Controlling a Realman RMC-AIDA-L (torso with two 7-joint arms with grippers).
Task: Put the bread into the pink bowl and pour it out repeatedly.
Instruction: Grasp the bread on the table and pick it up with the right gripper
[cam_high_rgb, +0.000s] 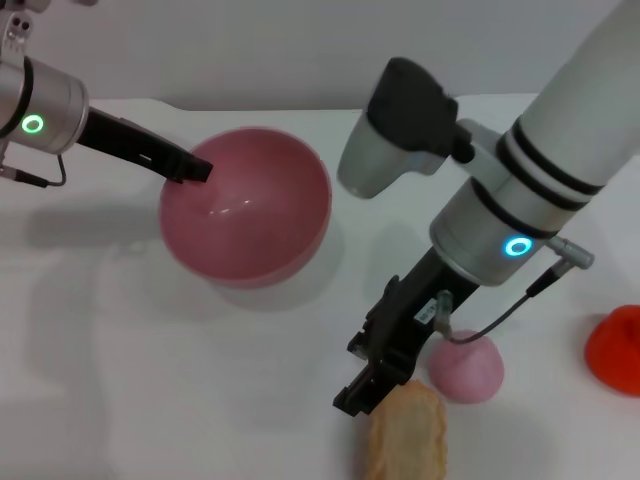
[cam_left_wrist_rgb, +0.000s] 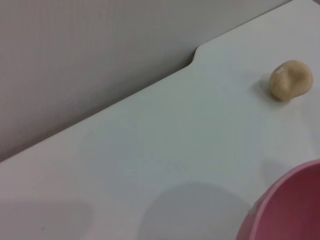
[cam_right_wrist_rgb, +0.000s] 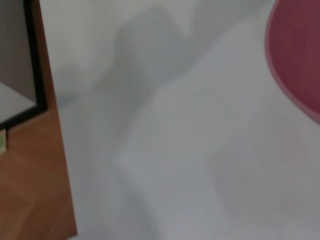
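Observation:
The pink bowl (cam_high_rgb: 250, 210) sits at the middle of the white table, its opening turned up toward me and nothing inside it. My left gripper (cam_high_rgb: 193, 168) reaches in from the left and its dark fingers close over the bowl's far-left rim. That rim (cam_left_wrist_rgb: 287, 207) also shows in the left wrist view. The bread (cam_high_rgb: 406, 435) lies at the table's front edge, partly cut off by the frame. My right gripper (cam_high_rgb: 366, 393) comes down at the bread's upper left end but does not touch it. Its fingers do not grip the loaf.
A small pink dome (cam_high_rgb: 466, 366) rests just right of the right gripper. A red object (cam_high_rgb: 616, 348) sits at the far right edge. A beige lump (cam_left_wrist_rgb: 290, 80) lies near the table's notched back edge. The right wrist view shows the table edge (cam_right_wrist_rgb: 60, 150) over wooden floor.

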